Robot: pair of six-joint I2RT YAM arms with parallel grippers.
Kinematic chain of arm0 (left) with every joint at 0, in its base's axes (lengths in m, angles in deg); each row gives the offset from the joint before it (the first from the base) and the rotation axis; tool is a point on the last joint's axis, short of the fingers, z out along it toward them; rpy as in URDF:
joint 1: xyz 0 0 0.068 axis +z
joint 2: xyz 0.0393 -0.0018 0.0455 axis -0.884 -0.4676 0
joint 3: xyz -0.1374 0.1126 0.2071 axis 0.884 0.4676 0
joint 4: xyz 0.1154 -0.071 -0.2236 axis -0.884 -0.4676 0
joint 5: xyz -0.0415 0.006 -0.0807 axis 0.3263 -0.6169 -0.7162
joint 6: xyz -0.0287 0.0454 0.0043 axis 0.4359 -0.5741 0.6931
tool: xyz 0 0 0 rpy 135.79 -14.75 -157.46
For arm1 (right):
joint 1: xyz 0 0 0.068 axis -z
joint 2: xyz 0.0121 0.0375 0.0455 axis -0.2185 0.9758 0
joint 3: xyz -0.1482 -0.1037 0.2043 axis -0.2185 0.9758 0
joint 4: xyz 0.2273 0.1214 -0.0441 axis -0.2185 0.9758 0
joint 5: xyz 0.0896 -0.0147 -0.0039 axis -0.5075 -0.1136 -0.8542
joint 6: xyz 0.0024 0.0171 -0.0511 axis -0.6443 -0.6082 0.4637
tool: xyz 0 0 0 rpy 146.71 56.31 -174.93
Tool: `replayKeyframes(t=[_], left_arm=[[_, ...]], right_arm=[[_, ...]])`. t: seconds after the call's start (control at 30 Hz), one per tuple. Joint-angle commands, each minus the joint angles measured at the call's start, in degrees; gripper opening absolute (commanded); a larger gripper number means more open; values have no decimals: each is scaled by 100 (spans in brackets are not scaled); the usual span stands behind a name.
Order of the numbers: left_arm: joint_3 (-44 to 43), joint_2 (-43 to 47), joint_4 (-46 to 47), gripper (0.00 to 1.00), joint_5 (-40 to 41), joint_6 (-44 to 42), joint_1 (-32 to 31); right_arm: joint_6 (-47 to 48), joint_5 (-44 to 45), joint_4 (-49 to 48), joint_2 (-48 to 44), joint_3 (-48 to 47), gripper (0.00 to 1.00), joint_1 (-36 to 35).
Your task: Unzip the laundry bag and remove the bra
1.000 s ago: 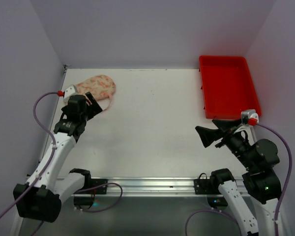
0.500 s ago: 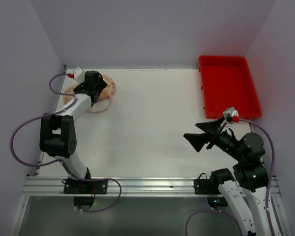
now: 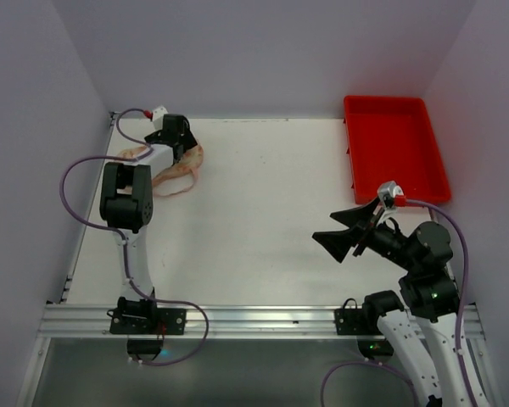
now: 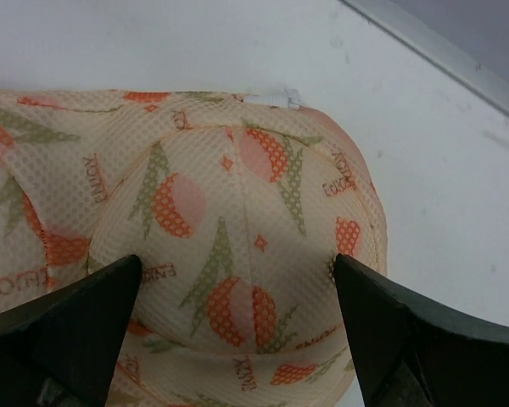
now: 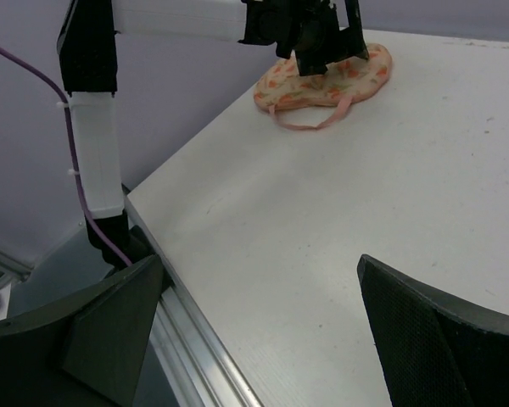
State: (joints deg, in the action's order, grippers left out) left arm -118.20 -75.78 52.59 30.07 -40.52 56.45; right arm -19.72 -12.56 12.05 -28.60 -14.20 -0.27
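The laundry bag point(image 3: 190, 159) lies at the far left of the table, cream-peach with an orange print, and its pink loop strap point(image 3: 176, 186) trails toward me. My left gripper point(image 3: 180, 148) is right over it. In the left wrist view the bag point(image 4: 229, 212) fills the left and middle, and my open left gripper point(image 4: 237, 318) straddles one rounded lobe, a dark finger on either side. No zipper pull shows and the bra is hidden. My right gripper point(image 3: 343, 237) is open and empty, raised over the right-centre of the table. In the right wrist view the bag point(image 5: 322, 85) lies far off.
A red tray point(image 3: 394, 148) stands at the back right corner. The left wall and the table's left edge run close beside the bag. The aluminium rail point(image 5: 204, 356) marks the table's near edge below my right gripper point(image 5: 259, 331).
My left arm has reached farther back, bringing its gripper from the bag's near-left side to over its right lobe. My right gripper has come down and shifted a little left.
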Motion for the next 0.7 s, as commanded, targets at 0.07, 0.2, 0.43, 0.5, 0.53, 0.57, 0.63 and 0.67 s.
replayKeyframes(t=[0.07,0.2,0.43,0.5,0.53,0.57,0.63,0.67], left_arm=[[1567,868,-218,100,-920,-820,-811],[2571,1703,-375,100,-1008,-945,-1619],[3890,4417,-1219,100,-622,37,-2008],[4312,5241,-1360,100,-142,258,-1999],[4522,5464,-1439,100,79,512,-1982],[4620,5632,-1466,100,438,619,-1929],[4708,5870,-1396,100,425,734,-1789],[4682,5862,-1352,100,276,743,-1614]], right_arm=[[-12,-402,-416,226,89,99,-47],[-64,-473,-645,296,194,99,-65],[-152,-630,-935,498,352,99,-135],[-188,-823,-1190,525,501,99,-170],[-196,-833,-1277,542,546,99,-188],[-231,-841,-1296,595,598,99,-197],[-223,-859,-1244,656,582,99,-232],[-179,-877,-1208,691,555,99,-241]])
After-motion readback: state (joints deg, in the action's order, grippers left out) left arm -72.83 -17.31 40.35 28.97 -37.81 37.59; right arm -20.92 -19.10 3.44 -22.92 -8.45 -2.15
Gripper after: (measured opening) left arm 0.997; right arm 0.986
